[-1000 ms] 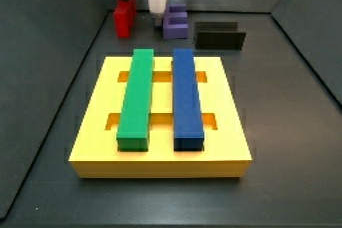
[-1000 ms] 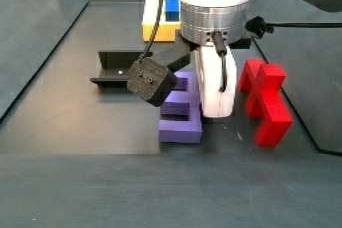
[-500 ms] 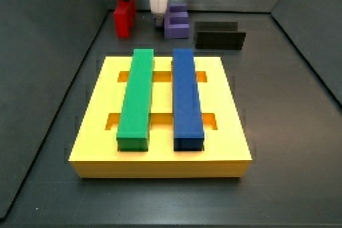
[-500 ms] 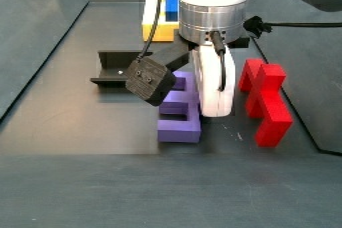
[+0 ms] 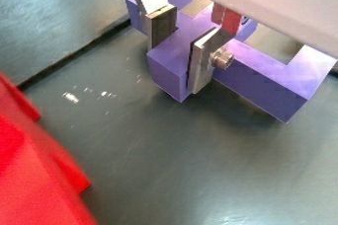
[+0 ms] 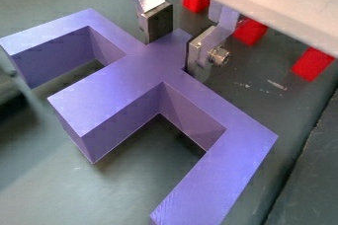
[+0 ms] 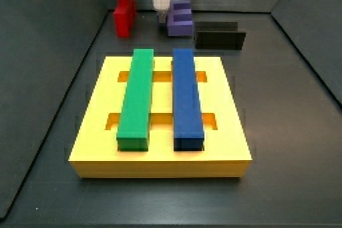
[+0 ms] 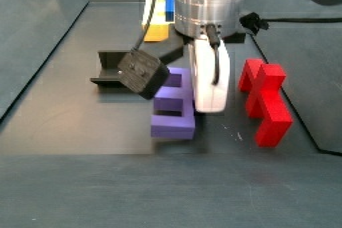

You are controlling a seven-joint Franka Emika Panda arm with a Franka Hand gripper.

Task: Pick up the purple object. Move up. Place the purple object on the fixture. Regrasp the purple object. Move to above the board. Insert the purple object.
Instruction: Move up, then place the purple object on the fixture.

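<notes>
claw (image 5: pixel 185 43) clamped on the middle tab of the purple object (image 6: pixel 145 96), fingers (image 5: pixel 207 59) pressing both sides. in a side view purple object (image 8: pixel 173 111) sits at 9 o'clock of red block (image 8: pixel 265 103), fixture (image 8: pixel 112 67) at its 10.

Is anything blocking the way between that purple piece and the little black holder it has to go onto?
Nothing visible does. The gripper has its fingers on either side of the purple object's middle tab. In a side view, only bare floor lies between it and the fixture. The red block stands on the purple object's far side, away from the fixture.
</notes>
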